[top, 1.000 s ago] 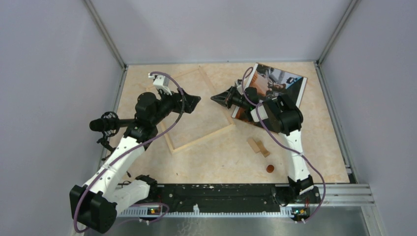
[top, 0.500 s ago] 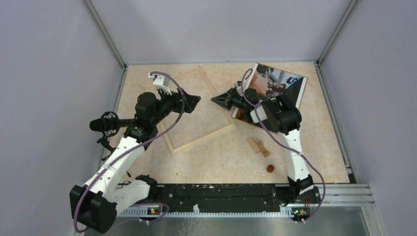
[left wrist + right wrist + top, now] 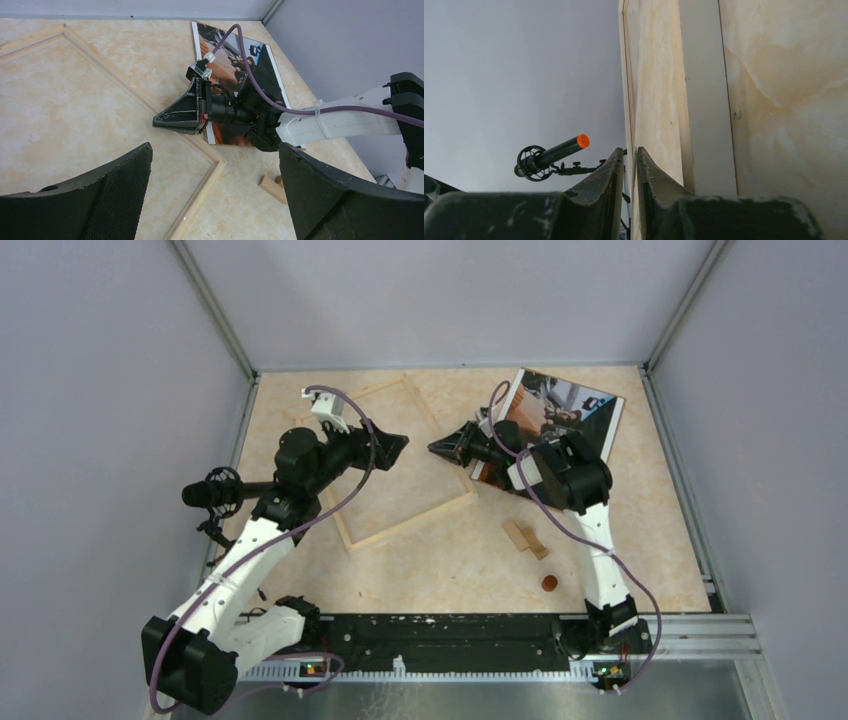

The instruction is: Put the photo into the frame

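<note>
Frame (image 3: 420,518) lies flat on worktop (image 3: 450,570), left of centre, skewed. Photo (image 3: 565,410) lies print side up at the right rear, just beside the frame's right slat; near corner hidden under the right arm.

Left end effector (image 3: 396,444): over the frame's interior, fingers (image 3: 120,180) wide apart, nothing between them.

Right end effector (image 3: 436,447): turned on its side, tip at the frame's right slat, fingers together with only a thin slit between. Cannot tell whether the tip touches the slat.

Small wooden blocks (image 3: 522,536) and a brown disc (image 3: 548,582) sit on the worktop near the right arm, well apart from the frame.
</note>
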Motion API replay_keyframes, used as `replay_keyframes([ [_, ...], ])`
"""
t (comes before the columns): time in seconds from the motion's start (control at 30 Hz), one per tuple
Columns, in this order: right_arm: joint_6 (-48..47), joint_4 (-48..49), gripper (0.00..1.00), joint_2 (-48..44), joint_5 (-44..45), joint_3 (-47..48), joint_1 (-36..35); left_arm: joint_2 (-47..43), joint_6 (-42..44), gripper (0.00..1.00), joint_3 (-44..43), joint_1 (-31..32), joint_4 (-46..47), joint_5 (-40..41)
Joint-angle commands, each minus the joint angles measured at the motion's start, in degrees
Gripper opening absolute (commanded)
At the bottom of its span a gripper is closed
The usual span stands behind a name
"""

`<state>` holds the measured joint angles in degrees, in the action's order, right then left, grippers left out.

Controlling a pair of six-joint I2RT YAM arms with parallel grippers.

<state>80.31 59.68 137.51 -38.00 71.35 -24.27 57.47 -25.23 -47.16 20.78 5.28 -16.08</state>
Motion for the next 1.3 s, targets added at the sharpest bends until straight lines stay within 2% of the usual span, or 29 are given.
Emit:
replay_keyframes([
  [0.0, -5.1, -2.53, 0.18, -3.62, 0.13, 2.29, -0.85, -1.66, 0.0, 0.98, -1.07, -0.05, 3.1, -0.89],
  [0.2, -10.01, -9.49, 0.23, -5.53, 0.27, 3.58, -0.87, -1.87, 0.05, 0.98, -1.09, -0.07, 3.09, -0.93],
  [0.6, -26.11, -31.29, 0.4, -12.07, 4.4, 7.87, -1.55, -1.97, 0.17, 0.98, -0.94, -0.1, 3.06, -0.92],
  [0.83, -37.21, -51.04, 0.53, -15.88, 11.24, 14.09, -3.2, -2.07, 0.18, 0.98, -0.97, -0.09, 3.05, -0.9],
  [0.93, -41.3, -58.63, 0.67, -16.37, 14.65, 17.4, -4.22, -2.16, 0.19, 0.98, -1.0, -0.03, 3.02, -0.89],
  [1.0, -43.66, -63.4, 0.7, -16.61, 17.21, 19.45, -4.96, -2.14, 0.19, 0.98, -0.99, -0.04, 3.0, -0.89],
  [1.2, -48.81, -72.72, 0.79, -17.21, 23.42, 24.72, -6.65, -2.22, 0.19, 0.98, -0.97, -0.03, 3.07, -0.88],
  [1.27, -49.74, -74.38, 0.85, -18.15, 25.02, 25.37, -6.87, -2.22, 0.27, 0.98, -0.97, -0.09, 3.06, -0.88],
])
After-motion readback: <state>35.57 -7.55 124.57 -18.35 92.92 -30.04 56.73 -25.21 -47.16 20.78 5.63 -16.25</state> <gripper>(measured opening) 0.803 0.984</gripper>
